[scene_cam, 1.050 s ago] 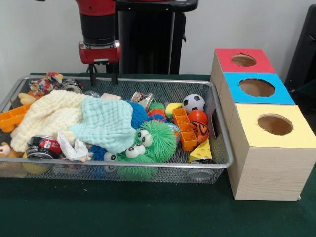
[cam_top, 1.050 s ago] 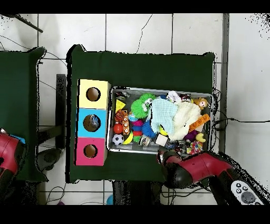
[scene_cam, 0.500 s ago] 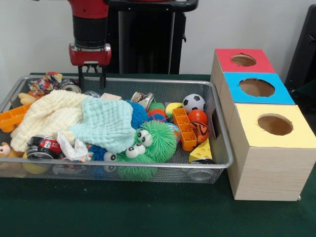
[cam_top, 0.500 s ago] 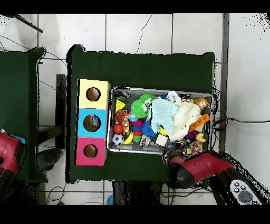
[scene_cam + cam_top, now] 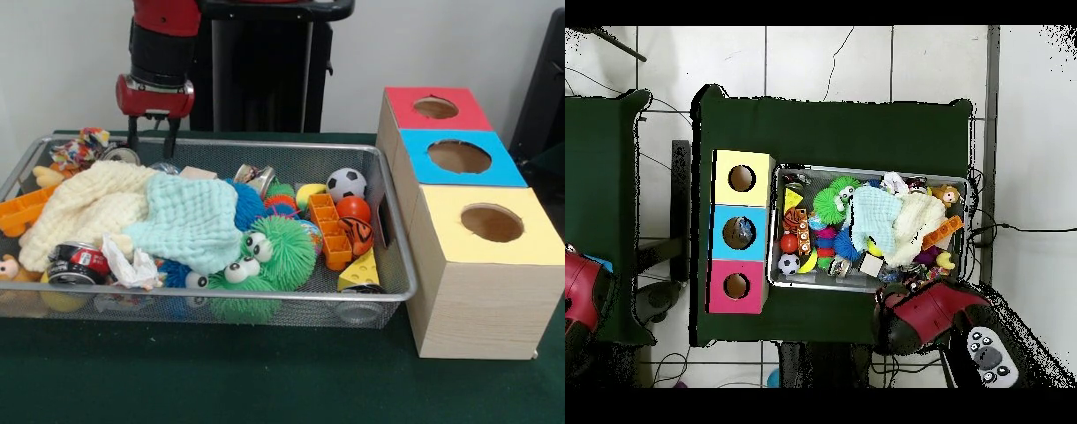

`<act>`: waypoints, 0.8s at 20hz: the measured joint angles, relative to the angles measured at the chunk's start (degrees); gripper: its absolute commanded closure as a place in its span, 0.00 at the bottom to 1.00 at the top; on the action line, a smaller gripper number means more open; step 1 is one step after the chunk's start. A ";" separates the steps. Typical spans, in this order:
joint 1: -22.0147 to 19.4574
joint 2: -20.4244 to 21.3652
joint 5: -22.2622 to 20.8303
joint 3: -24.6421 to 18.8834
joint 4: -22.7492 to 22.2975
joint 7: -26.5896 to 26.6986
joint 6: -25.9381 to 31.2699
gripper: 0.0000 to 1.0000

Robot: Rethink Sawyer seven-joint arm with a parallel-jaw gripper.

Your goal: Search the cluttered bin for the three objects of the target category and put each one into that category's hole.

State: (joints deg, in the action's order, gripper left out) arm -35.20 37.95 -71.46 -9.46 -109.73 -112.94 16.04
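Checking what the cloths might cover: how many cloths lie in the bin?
2. A cream cloth lies heaped at the left of the wire bin, and a mint cloth lies beside it toward the middle, overlapping its edge. More may be buried beneath.

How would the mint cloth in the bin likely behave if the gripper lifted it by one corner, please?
The mint cloth lies draped and crumpled over other toys, so it probably hangs limp rather than holding shape. It looks thin and light. Since it overlaps the cream cloth and the green fuzzy toy, lifting might drag or uncover them.
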 measured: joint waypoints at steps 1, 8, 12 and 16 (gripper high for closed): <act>1.18 -0.01 -0.19 1.11 0.38 -0.12 0.01 0.00; 8.00 -0.75 -0.39 8.15 2.72 -2.10 -0.02 0.00; 10.70 -1.26 -0.34 11.65 3.86 -4.17 -0.02 0.00; 10.91 -1.58 0.19 13.23 4.39 -4.66 -0.21 0.00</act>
State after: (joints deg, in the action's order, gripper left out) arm -24.29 36.37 -71.27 3.77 -105.34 -117.60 15.83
